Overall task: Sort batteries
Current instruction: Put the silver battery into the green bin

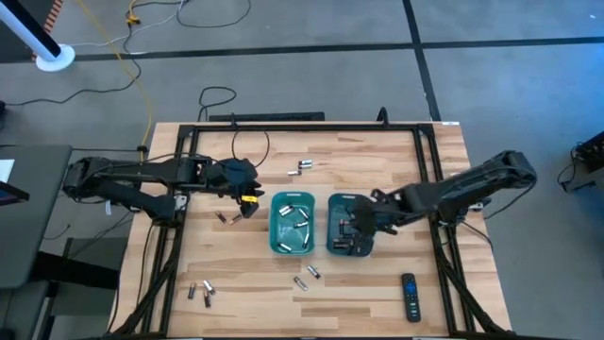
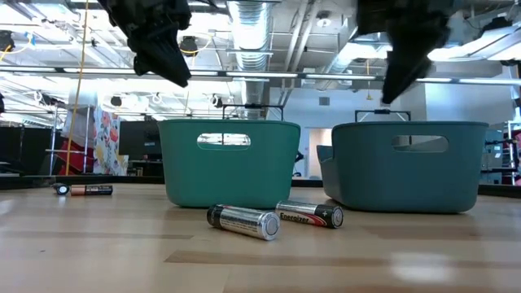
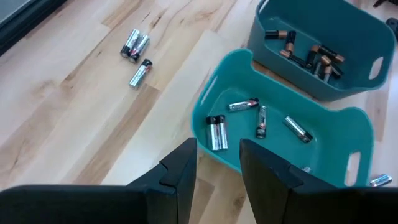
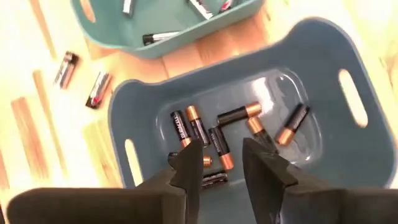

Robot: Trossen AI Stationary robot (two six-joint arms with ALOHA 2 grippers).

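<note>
1. High view: the right gripper (image 1: 357, 227) is held over the darker bin (image 1: 332, 247) of copper-ended batteries (image 4: 219, 138), fingers parted, seemingly empty.
2. The left gripper (image 1: 247, 202) is seen parted and empty beside the teal bin (image 1: 276, 244) of silvery batteries (image 3: 256, 119).

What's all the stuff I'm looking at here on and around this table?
Table: one, light wood, black frame.
Left bin: one, teal, table centre, holding silvery batteries.
Right bin: one, darker teal, beside it, holding dark copper-ended batteries.
Loose batteries: several, scattered around the bins.
Remote control: one, black, near right corner.
Cables: yellow and black, on the floor.
Left gripper: open, empty, left of the bins.
Right gripper: open, empty, over the right bin.
</note>
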